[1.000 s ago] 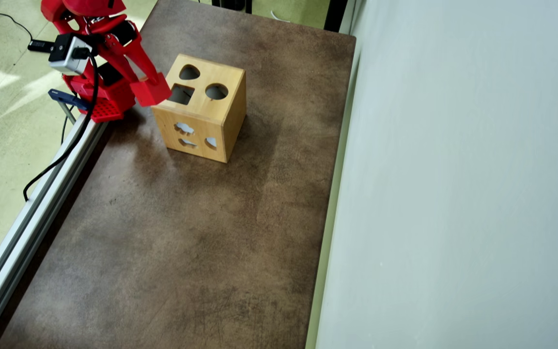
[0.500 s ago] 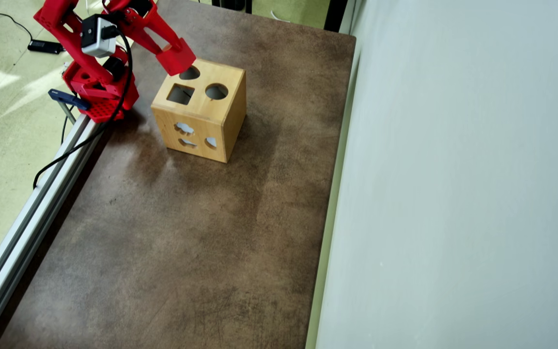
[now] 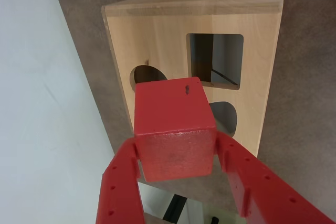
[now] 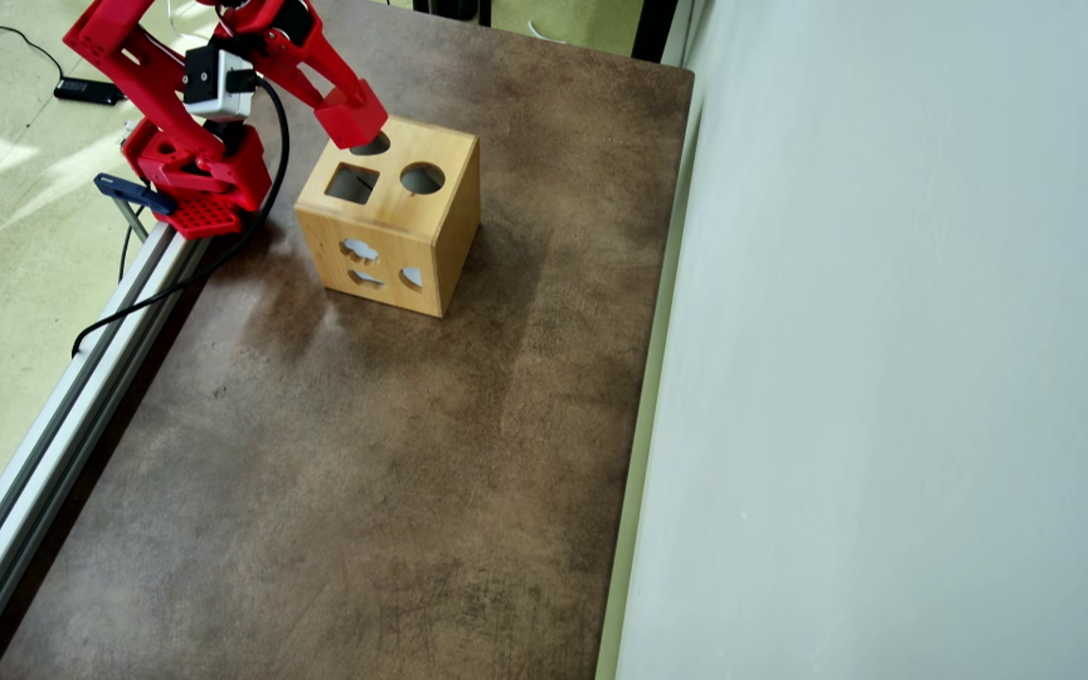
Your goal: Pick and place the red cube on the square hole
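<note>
Between the claw's (image 3: 176, 153) two fingers, one red cube (image 3: 173, 127) pinched, one square hole (image 4: 352, 183) just below-left in the overhead view, claw shifted slightly right since before, one wooden box (image 4: 393, 217) on tabletop (image 4: 365, 453).

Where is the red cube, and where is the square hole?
red cube (image 3: 170, 114), wrist view, on its top face.
square hole (image 4: 352, 183), overhead view, on its dark opening.

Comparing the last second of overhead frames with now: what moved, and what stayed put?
The claw, shut on the red cube, swung from the wooden box's left edge beside the square hole up toward the far corner, and now hovers over the teardrop hole. In the last half second it only crept slightly rightward. The grip, box and table are unchanged.
</note>
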Action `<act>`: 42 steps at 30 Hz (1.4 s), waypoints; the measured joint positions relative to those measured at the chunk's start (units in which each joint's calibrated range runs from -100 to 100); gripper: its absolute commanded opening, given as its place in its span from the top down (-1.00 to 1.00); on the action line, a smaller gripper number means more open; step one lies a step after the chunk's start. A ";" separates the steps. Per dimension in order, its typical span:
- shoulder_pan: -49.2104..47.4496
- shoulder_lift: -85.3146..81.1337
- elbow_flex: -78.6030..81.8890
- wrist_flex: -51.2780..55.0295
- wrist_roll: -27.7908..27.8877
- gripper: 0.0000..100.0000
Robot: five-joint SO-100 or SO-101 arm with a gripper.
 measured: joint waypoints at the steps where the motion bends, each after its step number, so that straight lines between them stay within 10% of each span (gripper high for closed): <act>1: 0.00 0.00 0.27 0.00 0.00 0.97; 42: 3.45 0.08 9.93 0.00 0.00 0.97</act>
